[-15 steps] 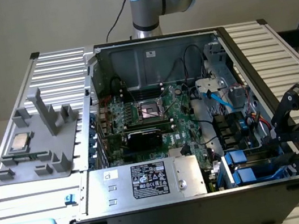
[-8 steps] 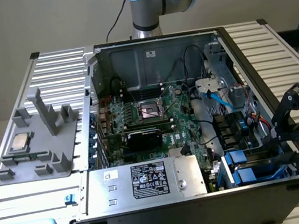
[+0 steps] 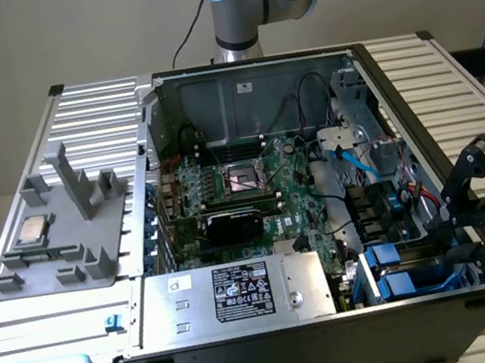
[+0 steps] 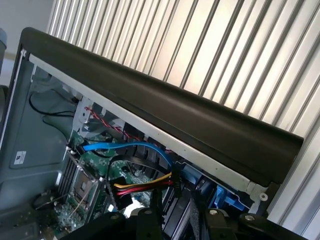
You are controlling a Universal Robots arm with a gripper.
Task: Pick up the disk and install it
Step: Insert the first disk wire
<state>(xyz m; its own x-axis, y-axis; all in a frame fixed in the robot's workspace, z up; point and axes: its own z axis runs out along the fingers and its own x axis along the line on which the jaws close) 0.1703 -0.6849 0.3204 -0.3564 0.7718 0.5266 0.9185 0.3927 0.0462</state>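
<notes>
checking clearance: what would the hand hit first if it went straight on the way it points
Likely the blue carrier of the disk in the drive bay, just ahead of the hand; depth is unclear, so the case wall may come first.

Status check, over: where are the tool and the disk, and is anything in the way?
Copy: tool at the drive bay. Blue-railed disk in the bay; hold unclear. A blue cable and red-yellow wires close by.

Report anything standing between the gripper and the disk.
Nothing visible does. The gripper sits at the case's side wall, right beside the blue-railed disk in the drive bay; coloured power cables lie close by.
</notes>
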